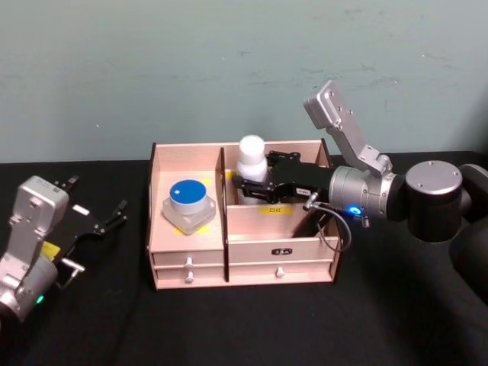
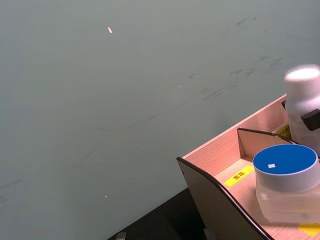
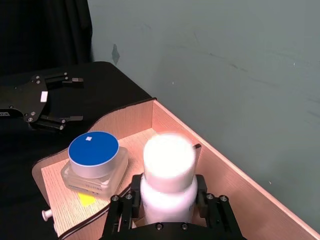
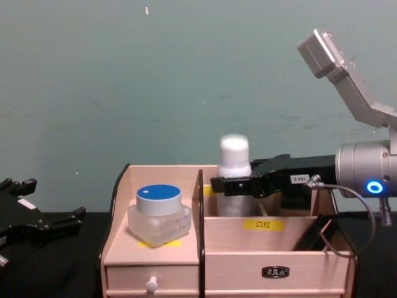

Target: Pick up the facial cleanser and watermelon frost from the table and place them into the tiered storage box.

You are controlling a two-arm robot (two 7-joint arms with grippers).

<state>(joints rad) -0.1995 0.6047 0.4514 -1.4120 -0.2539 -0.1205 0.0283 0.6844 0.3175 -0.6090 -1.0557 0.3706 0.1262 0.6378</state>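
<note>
White bottle [image 1: 252, 162] between right gripper's opening fingers, left gripper [image 1: 97, 212] spread wide, idle.

tiered storage box [image 1: 242, 263] sits mid-table, wall behind it; jar [image 1: 187, 204] rests in its left compartment; bottle [image 1: 252, 169] stands upright in the rear compartment right of the divider — right gripper [image 1: 252, 187] reaches in from the right, fingers opening round it; left gripper [image 1: 97, 219] is left of the box, apart from it, over the table [image 1: 396, 305]

Right gripper [image 1: 255, 185] opening — left gripper [image 1: 95, 206] agape
</note>
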